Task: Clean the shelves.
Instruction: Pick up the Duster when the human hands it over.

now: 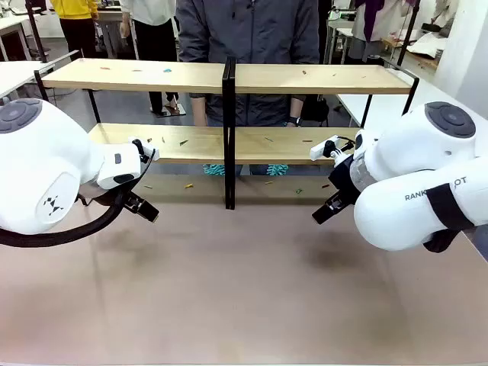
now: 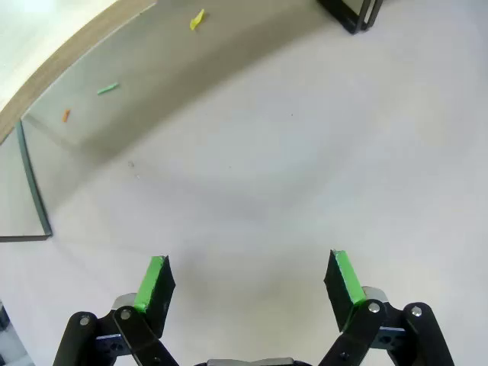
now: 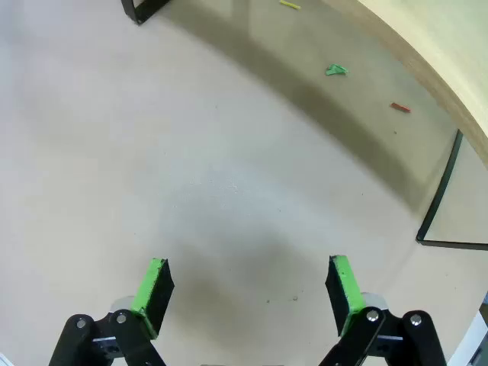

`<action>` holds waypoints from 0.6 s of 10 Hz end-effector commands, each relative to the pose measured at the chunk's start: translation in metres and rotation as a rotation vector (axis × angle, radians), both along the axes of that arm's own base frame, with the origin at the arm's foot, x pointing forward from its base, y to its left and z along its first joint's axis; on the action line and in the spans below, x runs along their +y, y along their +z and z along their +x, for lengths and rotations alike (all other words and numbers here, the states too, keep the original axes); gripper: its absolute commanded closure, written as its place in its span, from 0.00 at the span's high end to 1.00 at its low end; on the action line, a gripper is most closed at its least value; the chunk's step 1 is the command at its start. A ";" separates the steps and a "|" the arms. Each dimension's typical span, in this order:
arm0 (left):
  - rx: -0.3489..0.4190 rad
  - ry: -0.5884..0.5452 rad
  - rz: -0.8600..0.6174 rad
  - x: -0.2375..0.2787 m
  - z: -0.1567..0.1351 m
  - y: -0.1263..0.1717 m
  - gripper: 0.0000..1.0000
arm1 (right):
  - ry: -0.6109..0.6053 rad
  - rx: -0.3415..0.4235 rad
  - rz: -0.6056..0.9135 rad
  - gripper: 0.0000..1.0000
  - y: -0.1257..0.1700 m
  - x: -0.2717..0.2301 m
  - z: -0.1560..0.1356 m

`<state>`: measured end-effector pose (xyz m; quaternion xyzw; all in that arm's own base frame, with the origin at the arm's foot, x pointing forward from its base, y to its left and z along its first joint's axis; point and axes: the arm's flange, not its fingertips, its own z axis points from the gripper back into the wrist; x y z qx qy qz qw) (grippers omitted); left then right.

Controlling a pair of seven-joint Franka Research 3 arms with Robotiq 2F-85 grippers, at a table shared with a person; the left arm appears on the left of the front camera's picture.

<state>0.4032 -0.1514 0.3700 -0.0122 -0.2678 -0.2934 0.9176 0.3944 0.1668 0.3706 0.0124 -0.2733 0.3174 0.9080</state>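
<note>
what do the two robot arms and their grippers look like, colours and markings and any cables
The left arm and right arm are bulky rounded white shells with grey round caps. The right one carries dark lettering and a black strap; a black cable loops under the left one. The left gripper and right gripper are black linkages with green pads.

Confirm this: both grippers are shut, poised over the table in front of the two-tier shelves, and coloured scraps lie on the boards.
Wrong on one point: both are open, not shut. The left wrist view shows the left gripper with its jaws wide apart and empty; the right wrist view shows the same for the right gripper. The rest stands.
</note>
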 end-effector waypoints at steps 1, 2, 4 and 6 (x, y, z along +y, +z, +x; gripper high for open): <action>0.000 0.000 0.000 0.000 0.000 0.000 1.00 | 0.000 0.000 0.000 1.00 0.000 0.000 0.000; 0.000 0.000 0.000 0.000 0.000 0.000 1.00 | 0.000 0.000 0.000 1.00 0.000 0.000 0.000; 0.000 0.000 0.000 0.000 0.000 0.000 1.00 | 0.000 0.000 0.000 1.00 0.000 0.000 0.000; 0.000 0.000 0.000 0.000 0.000 0.000 1.00 | 0.000 0.000 0.000 1.00 0.000 0.000 0.000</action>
